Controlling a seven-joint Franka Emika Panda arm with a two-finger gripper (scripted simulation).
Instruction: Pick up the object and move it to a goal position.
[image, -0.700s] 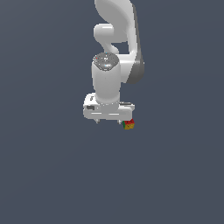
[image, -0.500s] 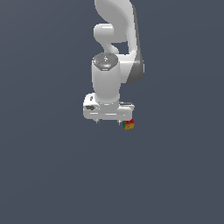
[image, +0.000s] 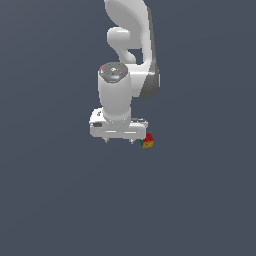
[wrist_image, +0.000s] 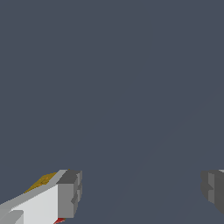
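Hanging straight down from the white arm (image: 129, 50), the pincer (image: 120, 140) points at a plain dark grey-blue surface (image: 55, 200). Its two short fingertips show beneath the wide white hand body, set well apart. The wrist view agrees: one grey finger pad (wrist_image: 70, 192) sits at one side of the picture and the other at the far edge, with nothing but bare surface in the wide gap between them. So the pincer is spread wide and has hold of nothing.

The cube (image: 147, 141) lies outside that gap. In the exterior view it sits just beside the end of the hand body on the exterior view's right, past the nearer fingertip, showing red on top with green and yellow-orange below. Whether it touches the finger cannot be told. In the wrist view only slivers of it (wrist_image: 42, 180) peek out from behind the outer side of the white finger: a yellow-orange patch above and a speck of red below.

Open surface runs out on every side of arm and cube, uniform in colour, with no edge, wall or other thing in either view.
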